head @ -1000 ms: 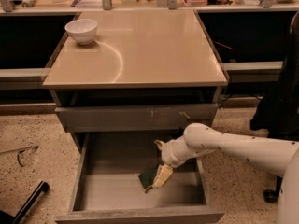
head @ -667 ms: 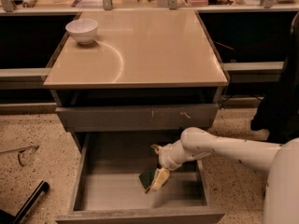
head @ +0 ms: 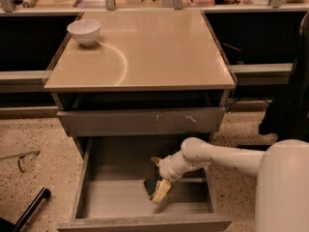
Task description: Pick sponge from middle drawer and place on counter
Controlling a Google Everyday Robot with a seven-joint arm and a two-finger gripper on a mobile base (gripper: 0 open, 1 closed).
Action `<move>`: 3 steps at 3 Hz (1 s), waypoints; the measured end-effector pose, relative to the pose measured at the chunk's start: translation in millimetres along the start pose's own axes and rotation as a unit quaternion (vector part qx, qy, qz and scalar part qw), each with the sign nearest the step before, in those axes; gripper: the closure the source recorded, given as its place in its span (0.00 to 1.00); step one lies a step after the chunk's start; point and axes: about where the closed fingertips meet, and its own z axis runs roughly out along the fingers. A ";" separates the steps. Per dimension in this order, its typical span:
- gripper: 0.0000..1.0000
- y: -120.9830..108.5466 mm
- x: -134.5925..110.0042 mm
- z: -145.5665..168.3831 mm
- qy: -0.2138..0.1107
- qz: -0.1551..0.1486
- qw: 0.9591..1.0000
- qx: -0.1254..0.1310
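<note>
The middle drawer (head: 106,197) of the cabinet is pulled open, its grey floor showing. The sponge (head: 153,186), dark green with a yellow-tan layer, lies on the drawer floor right of centre. My gripper (head: 160,189) reaches down into the drawer from the right on a white arm and sits right at the sponge, one pale finger over it. The beige counter (head: 145,52) with a pale arc mark is above.
A white bowl (head: 84,31) stands at the counter's far left corner. A grey drawer front with pale scratches (head: 140,121) sits just above the open drawer. A dark object (head: 29,209) lies on the speckled floor at left.
My arm has shifted slightly left and down inside the drawer, bringing the gripper closer onto the sponge. The sponge has not moved.
</note>
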 end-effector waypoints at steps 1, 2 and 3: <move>0.00 5.0 4.9 9.5 0.003 -0.001 1.000 -0.008; 0.00 9.8 12.6 17.6 0.005 0.003 1.000 -0.012; 0.18 12.6 14.4 29.1 0.008 -0.001 1.000 -0.024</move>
